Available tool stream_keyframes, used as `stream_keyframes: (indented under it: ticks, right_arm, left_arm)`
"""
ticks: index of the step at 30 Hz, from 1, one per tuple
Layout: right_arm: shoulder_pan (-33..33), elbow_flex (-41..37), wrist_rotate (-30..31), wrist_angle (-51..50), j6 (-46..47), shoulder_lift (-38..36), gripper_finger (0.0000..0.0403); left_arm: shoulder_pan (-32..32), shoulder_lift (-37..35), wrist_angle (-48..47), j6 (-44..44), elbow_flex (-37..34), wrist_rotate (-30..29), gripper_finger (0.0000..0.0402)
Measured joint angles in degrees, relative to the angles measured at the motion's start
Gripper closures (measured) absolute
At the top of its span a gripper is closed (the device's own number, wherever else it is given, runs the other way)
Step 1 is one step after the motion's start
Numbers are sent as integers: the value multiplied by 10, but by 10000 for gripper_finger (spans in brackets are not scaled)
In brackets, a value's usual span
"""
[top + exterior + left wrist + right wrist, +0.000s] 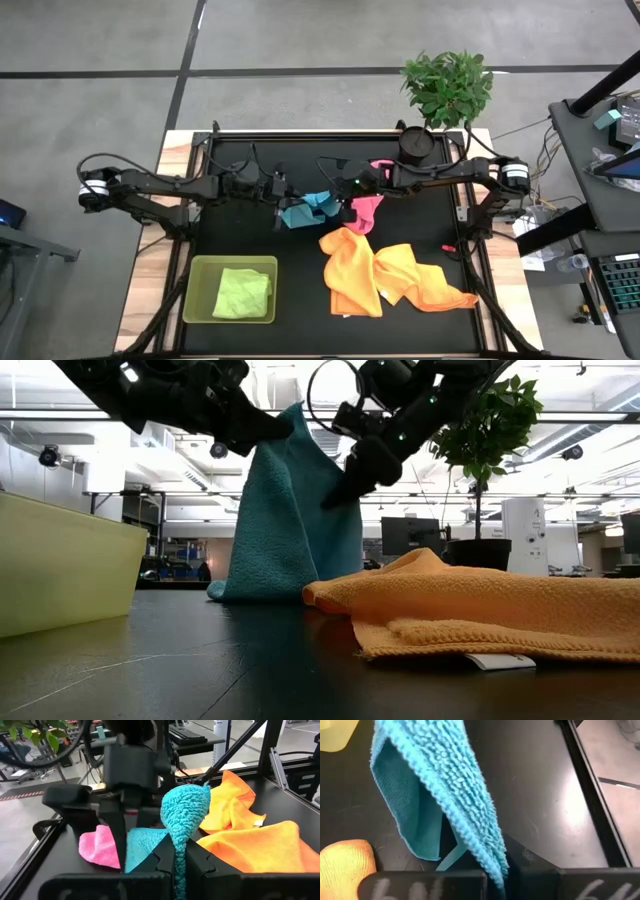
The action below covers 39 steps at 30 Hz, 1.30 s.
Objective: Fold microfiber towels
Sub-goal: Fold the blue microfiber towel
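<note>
A light blue microfiber towel hangs between my two grippers at the table's middle, and its lower end rests on the table. My left gripper is shut on it from the left. My right gripper is shut on it from the right. Beside the right gripper lies a pink towel. Two orange towels lie crumpled toward the near right. A lime green towel lies folded in a translucent green tray at the near left. My left gripper pinches the blue towel's upper part between its two fingers and comes at it nearly level from the table's left. A bunched lobe stands up beyond the fingers. The cloth hangs below the hold. My right gripper pinches an edge of the blue towel between its two fingers, slanting down from the table's right. The cloth runs away from the fingers as a folded sheet of at least two layers. It hangs slack toward the table.
A potted plant and a dark round pot stand at the far right edge. The tray's wall rises at the near left. Bare dark table lies between the tray and the blue towel.
</note>
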Motion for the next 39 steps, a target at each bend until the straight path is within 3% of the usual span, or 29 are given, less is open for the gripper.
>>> stream_keyframes:
  ticks: [5,10,12,26,39]
  right_arm:
    - [0,0,4,16,-7,18,394]
    - [-1,17,168,62,-83,23,394]
    - [-1,35,203,52,-94,16,394]
    - [4,75,209,-95,-76,-1,394]
    - [7,75,207,-140,-54,-9,394]
  left_arm:
    - [0,6,19,2,0,-1,401]
    - [2,53,125,-12,3,-11,401]
    - [1,67,135,-18,7,-10,401]
    - [1,114,133,-59,7,-9,401]
    - [2,113,133,-58,7,-10,401]
